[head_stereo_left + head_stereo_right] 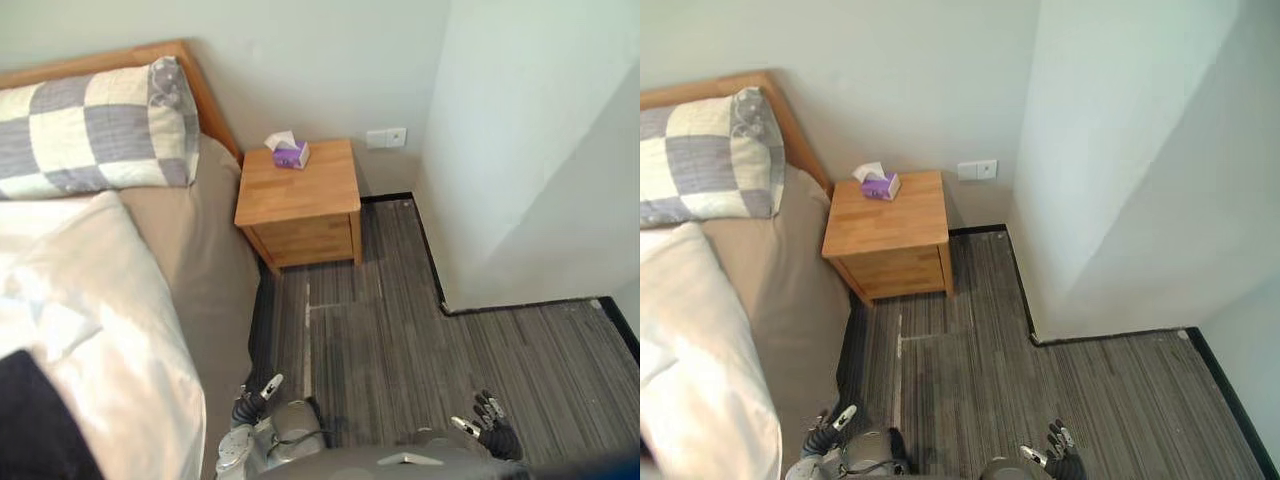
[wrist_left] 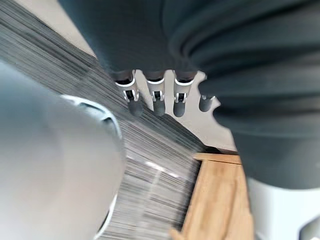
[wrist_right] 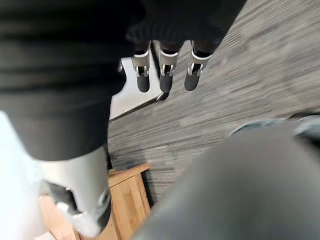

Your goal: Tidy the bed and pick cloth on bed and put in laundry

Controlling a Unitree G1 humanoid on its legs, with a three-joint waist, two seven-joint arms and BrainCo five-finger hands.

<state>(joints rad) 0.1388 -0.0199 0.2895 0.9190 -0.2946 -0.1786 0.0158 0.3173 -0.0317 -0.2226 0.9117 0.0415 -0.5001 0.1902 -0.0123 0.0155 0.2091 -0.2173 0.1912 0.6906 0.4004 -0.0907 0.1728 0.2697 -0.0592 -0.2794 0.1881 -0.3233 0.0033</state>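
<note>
Dark cloth [image 1: 35, 420] lies on the white duvet [image 1: 100, 310], well apart from the checked pillow [image 1: 95, 125] at the head end of the bed [image 1: 205, 250]. The left hand [image 1: 250, 405] hangs over the grey striped floor [image 1: 400, 320] just beside the bed's side edge, its fingers [image 2: 157, 97] straight and holding nothing. The right hand [image 1: 490, 422] hangs farther from the bed, its fingers [image 3: 165, 75] likewise relaxed and empty. A purple tissue box [image 1: 290, 155] sits at the back corner of the wooden nightstand [image 1: 300, 200].
</note>
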